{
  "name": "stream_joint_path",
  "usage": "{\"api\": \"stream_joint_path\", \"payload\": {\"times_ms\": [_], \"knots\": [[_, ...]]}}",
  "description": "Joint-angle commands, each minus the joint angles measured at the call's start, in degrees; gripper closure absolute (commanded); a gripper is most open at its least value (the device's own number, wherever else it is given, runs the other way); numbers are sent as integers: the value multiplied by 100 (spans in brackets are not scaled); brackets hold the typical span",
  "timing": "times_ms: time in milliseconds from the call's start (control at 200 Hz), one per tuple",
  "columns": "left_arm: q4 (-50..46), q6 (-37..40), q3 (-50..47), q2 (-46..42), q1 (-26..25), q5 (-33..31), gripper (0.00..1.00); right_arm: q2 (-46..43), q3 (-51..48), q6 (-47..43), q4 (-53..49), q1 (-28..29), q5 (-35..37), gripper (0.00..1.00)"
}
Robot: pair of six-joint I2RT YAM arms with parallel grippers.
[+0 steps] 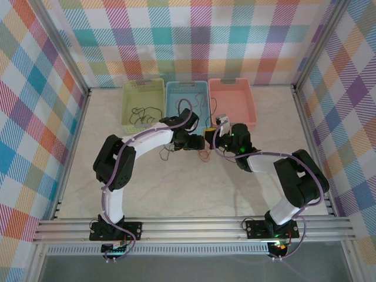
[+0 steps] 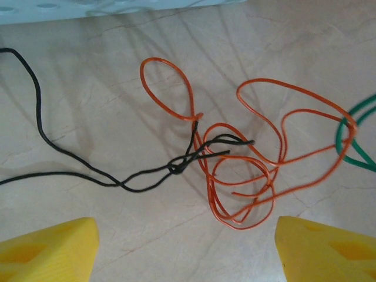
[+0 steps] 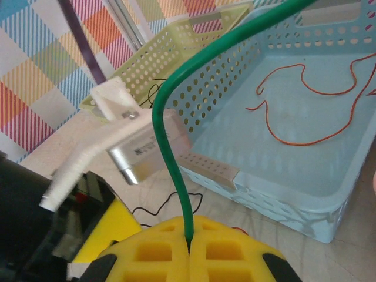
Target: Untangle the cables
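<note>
- Right gripper (image 3: 188,249) first, since it's right up against the lens. Its yellow pads are squeezed together on the green cable (image 3: 157,117), which climbs out of the pinch and arcs up in front of the blue basket (image 3: 282,194).
- Left gripper (image 2: 188,249) hangs over the table (image 2: 88,88) just on the near side of that basket, fingers spread wide with nothing in them.
- The tangle (image 2: 217,170) lies flat on the table, straight out ahead of the gap between those fingers, with the basket beyond it.
- Black cable (image 2: 176,167) knots near the tangle's middle and trails off left. Orange cable (image 2: 168,59) coils to the right, where the green one crosses its outermost loop.
- So the mess runs left-to-right across the left gripper's reach, and I'd say the left arm is the closer one.
- One orange-red wire (image 3: 302,143) lies loose inside the basket.
</note>
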Motion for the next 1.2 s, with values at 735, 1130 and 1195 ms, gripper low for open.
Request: {"api": "stream_joint_path", "payload": {"times_ms": [735, 1130, 1195], "knots": [[-1409, 371, 1747, 1403, -269, -311, 67, 60, -64, 239, 216, -57, -24, 100], [-1085, 308, 918, 808, -116, -460, 100, -118, -260, 255, 317, -88, 412, 100], [-861, 233, 497, 505, -82, -439, 100, -165, -316, 277, 317, -112, 555, 100]]}}
